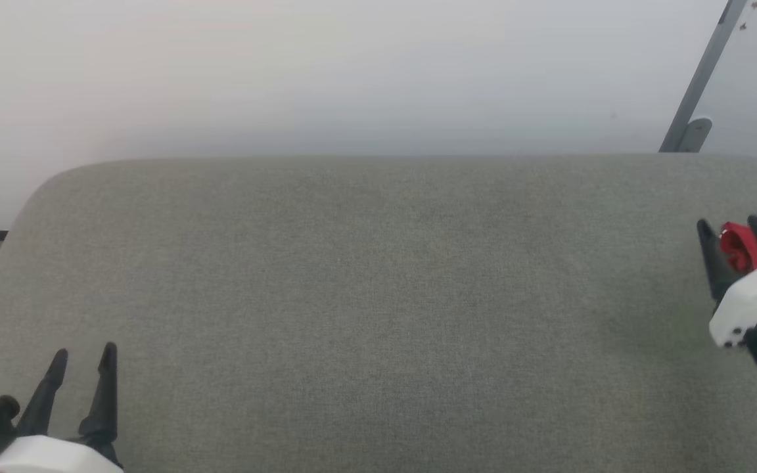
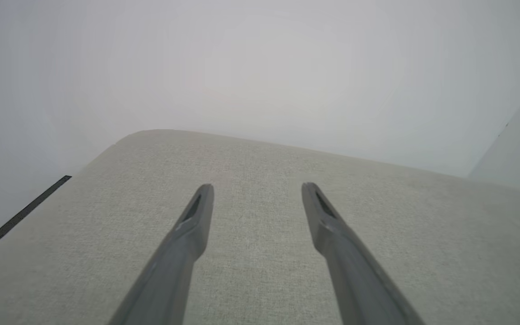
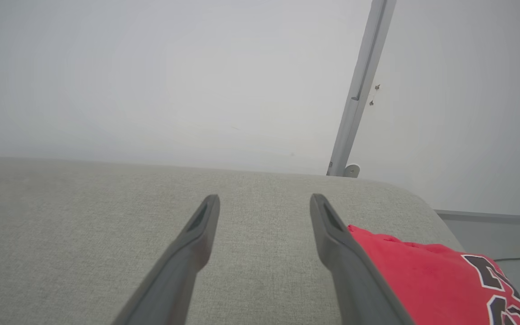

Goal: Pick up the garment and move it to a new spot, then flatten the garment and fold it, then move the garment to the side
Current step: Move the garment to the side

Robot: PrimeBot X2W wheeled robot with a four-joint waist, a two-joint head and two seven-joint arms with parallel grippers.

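At right edge of grey cushion (image 1: 378, 295): garment (image 1: 740, 253) bunched, just beside right tool (image 1: 730, 225), released, empty. Left tool (image 1: 85, 351) released, near-left corner. Advice: centre jaws over fabric, pinch thick fold.

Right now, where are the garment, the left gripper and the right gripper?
garment (image 3: 422, 280): right wrist view, red body fabric.
left gripper (image 2: 256, 185): left wrist view, midway between fingertips.
right gripper (image 3: 264, 196): right wrist view, midway between fingertips.

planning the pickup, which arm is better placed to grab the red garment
Right. The right gripper is open, close beside the garment at the right end of the cushion; the left gripper, also open, sits near the far left end.
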